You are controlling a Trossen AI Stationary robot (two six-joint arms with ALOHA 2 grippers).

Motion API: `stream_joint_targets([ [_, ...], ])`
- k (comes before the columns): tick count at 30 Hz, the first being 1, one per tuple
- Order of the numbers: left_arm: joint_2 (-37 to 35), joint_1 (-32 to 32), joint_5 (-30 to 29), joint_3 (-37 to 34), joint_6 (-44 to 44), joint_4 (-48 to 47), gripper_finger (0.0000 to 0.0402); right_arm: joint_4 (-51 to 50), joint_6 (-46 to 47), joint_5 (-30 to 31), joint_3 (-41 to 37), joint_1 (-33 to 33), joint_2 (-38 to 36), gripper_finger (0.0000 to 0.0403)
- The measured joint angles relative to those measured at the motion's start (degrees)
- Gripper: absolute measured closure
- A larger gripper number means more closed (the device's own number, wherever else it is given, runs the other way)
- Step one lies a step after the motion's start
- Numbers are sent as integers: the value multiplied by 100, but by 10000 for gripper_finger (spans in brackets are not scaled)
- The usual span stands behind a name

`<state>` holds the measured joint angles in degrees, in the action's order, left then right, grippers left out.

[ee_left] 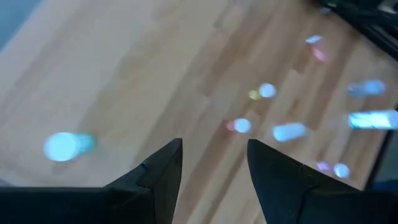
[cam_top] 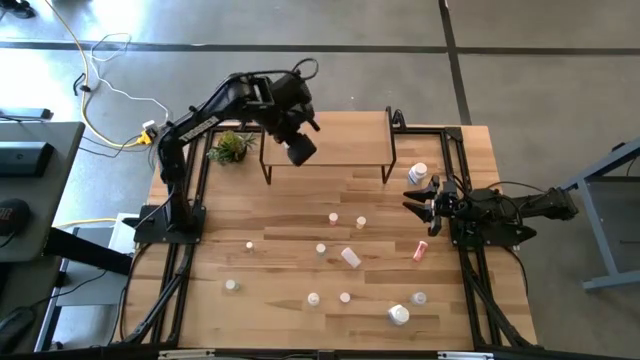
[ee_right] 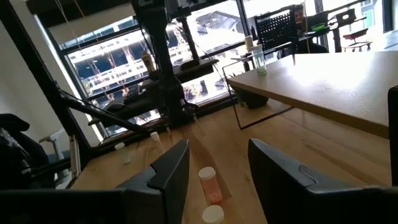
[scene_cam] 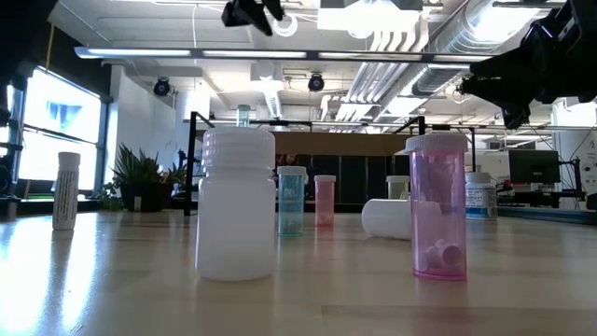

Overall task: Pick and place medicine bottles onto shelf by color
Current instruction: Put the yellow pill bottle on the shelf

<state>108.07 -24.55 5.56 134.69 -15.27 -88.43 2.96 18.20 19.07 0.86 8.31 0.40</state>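
Observation:
The shelf [cam_top: 340, 140], a light-wood board on black legs, stands at the table's far side. One greenish bottle [ee_right: 258, 59] with a white cap [ee_left: 62, 146] stands upright on it; in the high view my left arm covers it. My left gripper [ee_left: 214, 146] hangs open above the shelf's left half [cam_top: 300, 150], holding nothing. Several medicine bottles stand or lie on the table: a pink one [cam_top: 333, 217], an orange one [cam_top: 361, 222], a white one on its side [cam_top: 350, 257] and a red one on its side [cam_top: 420, 250]. My right gripper [cam_top: 430, 205] waits open at the table's right edge.
A small green plant [cam_top: 232, 147] stands left of the shelf. A larger white bottle [cam_top: 418, 173] stands right of the shelf, another [cam_top: 399, 315] near the front edge. Black frame rails [cam_top: 465, 180] run along the table's sides.

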Motion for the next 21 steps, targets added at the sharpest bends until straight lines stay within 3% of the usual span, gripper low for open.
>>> stream_joint_targets([
  [5,-140,589,-70,-2,-213,-1,241,98,569,-1,0,-1,-2,247],
  [21,-157,2064,-737,-2,-904,281,277,979,730,5,135,-2,2,247],
])
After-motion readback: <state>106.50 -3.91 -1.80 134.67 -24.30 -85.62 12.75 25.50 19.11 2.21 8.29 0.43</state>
